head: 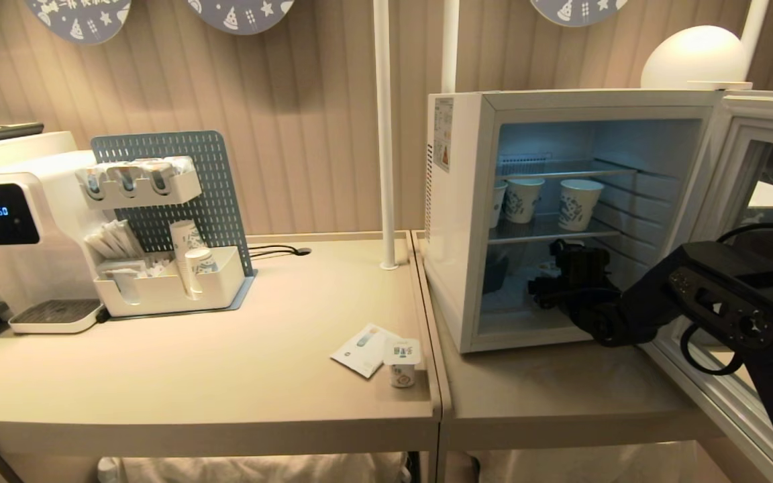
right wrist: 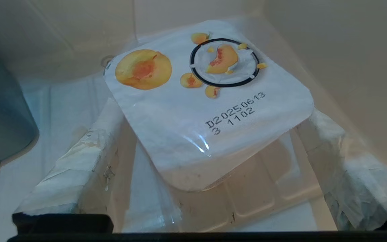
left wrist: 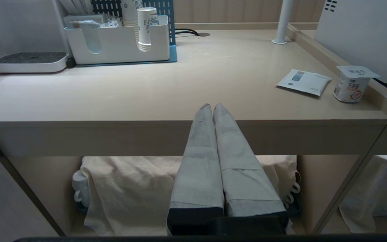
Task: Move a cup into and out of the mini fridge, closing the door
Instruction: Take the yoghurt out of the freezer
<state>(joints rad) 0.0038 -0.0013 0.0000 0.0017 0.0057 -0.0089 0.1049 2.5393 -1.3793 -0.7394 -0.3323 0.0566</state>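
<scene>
The white mini fridge (head: pixel 457 201) stands open on the right table, its glass door (head: pixel 772 168) swung out to the right. My right gripper (head: pixel 551 268) reaches into the lower compartment. In the right wrist view a cup (right wrist: pixel 210 111) with a peach-printed foil lid stands on the fridge floor between the taped fingers (right wrist: pixel 89 158) of the right gripper (right wrist: pixel 213 116), which is open with one finger on each side of it. A second sealed cup (head: pixel 402 362) stands on the left table near its right edge. My left gripper (left wrist: pixel 212 106) is shut and parked in front of the table's front edge.
Three paper cups (head: pixel 578 203) stand on the fridge's wire shelf above my right gripper. A sachet (head: pixel 363 349) lies beside the table cup. A water dispenser (head: pixel 17 235) and a white organiser (head: pixel 172 285) with paper cups stand at the back left. A white pole (head: pixel 384 134) rises between the tables.
</scene>
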